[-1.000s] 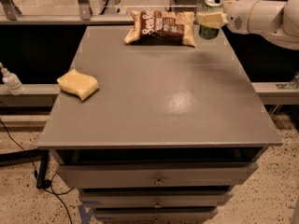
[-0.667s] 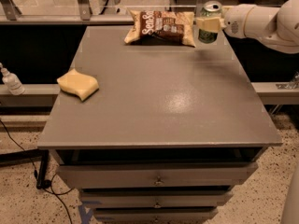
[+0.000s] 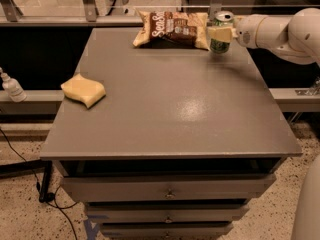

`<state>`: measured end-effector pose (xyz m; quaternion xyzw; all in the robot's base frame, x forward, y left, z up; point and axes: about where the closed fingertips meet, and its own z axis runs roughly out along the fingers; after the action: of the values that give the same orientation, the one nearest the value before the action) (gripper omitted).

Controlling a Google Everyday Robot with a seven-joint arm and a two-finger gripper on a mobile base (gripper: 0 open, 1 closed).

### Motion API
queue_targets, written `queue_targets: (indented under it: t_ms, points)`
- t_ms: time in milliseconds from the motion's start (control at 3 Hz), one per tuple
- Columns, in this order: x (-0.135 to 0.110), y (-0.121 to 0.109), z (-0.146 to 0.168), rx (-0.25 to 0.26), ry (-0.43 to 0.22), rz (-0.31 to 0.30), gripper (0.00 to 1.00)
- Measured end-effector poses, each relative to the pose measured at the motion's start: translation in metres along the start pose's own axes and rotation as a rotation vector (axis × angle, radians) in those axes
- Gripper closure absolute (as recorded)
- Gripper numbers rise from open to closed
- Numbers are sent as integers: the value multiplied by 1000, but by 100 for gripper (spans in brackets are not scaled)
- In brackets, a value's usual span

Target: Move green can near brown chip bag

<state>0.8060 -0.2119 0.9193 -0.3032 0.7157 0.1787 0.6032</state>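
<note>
The green can (image 3: 221,43) stands upright on the grey table (image 3: 170,104) at the far right, just right of the brown chip bag (image 3: 172,29) and close to touching it. The bag lies flat at the table's back edge. My gripper (image 3: 220,33) comes in from the right on a white arm and is shut on the green can, its pale fingers across the can's upper half.
A yellow sponge (image 3: 83,89) lies near the table's left edge. A small white bottle (image 3: 11,86) stands on a ledge left of the table. Drawers (image 3: 167,194) sit under the tabletop. A rail runs behind the table.
My gripper has carried the green can left and down, from above the table's right back corner to the tabletop beside the chip bag.
</note>
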Motion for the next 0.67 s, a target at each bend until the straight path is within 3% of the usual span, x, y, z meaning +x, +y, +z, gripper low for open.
queue_targets:
  t_ms: [667]
  points:
    - [16, 7, 10, -43, 21, 69, 59]
